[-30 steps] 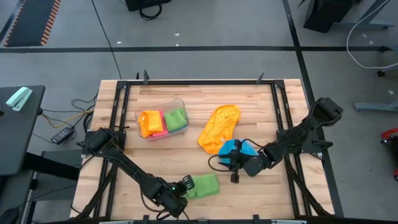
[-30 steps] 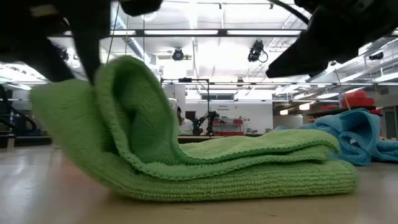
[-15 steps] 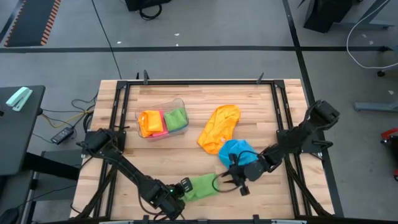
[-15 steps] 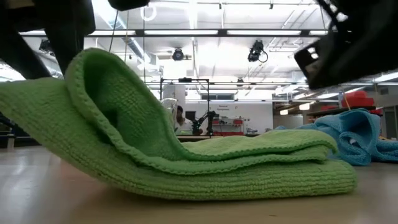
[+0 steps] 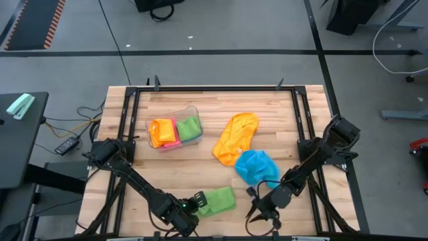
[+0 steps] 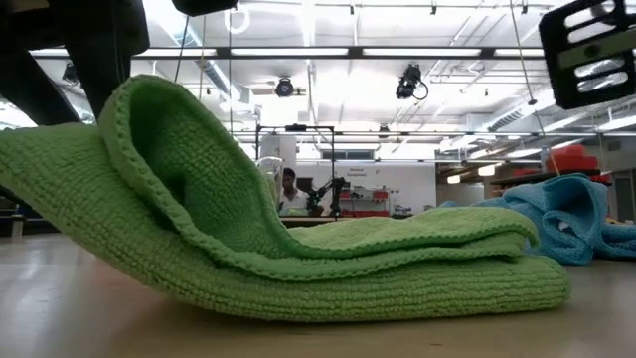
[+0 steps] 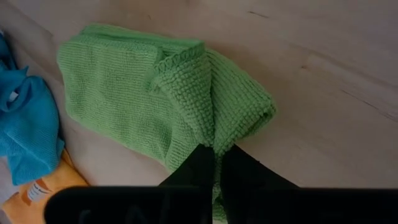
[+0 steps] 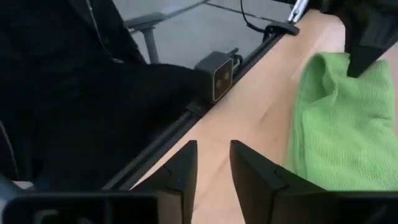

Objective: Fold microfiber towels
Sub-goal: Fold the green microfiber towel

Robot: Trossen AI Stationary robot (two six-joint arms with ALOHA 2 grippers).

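Left claw (image 5: 194, 204) pinched green towel (image 5: 219, 199) edge at tabletop (image 5: 167, 171) front, fold half-made. Right claw (image 5: 257, 213) beside towel, slightly spread, empty. Beyond: blue towel (image 5: 255, 167), orange towel (image 5: 236, 136) unfolded; tub (image 5: 175, 127) held folded ones.

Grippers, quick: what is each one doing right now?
Left gripper: shut on the green towel, pinching its edge.
Right gripper: open, empty, beside the green towel near the table's front edge.

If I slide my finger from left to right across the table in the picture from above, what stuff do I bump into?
Clear tub holding folded cloths → green towel held by the left gripper → orange towel → blue towel → right gripper.
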